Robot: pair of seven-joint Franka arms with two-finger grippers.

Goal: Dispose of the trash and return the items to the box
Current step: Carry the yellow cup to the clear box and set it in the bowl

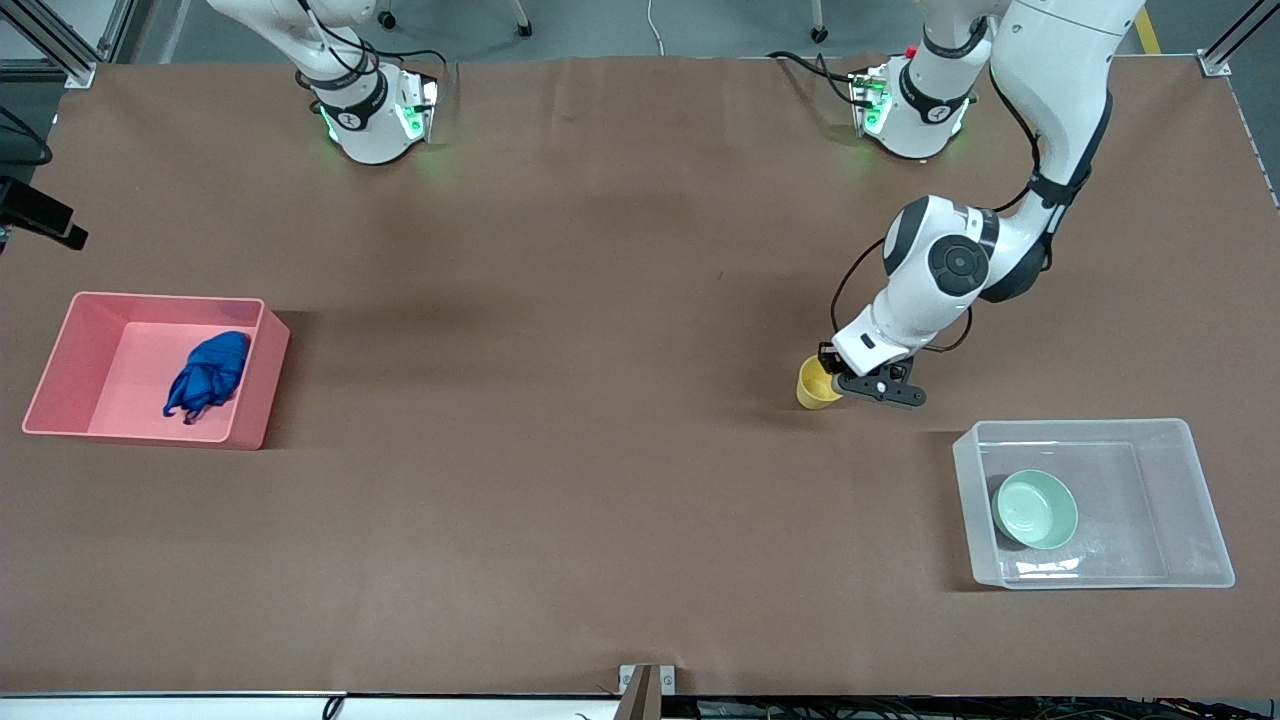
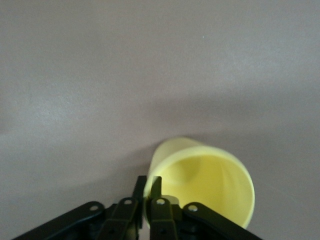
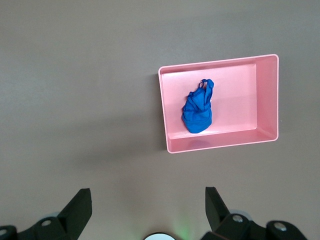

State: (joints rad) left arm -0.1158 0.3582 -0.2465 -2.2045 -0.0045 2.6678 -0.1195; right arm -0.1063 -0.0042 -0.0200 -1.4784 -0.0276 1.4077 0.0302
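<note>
One yellow cup (image 1: 817,383), one green bowl (image 1: 1036,508), one blue wad (image 1: 208,374), two bins: pink (image 1: 60,350), clear (image 1: 1200,500).

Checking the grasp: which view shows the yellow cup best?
Left wrist view: the yellow cup is large in the lower middle of the frame, and the left gripper is shut on its rim. The front view shows it small, partly covered by that gripper. The right wrist view misses it.

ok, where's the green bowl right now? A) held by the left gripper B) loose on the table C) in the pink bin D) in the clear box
D: the green bowl sits inside the clear box, while the pink bin holds only the blue wad, and the left gripper is shut on the yellow cup's rim.
</note>
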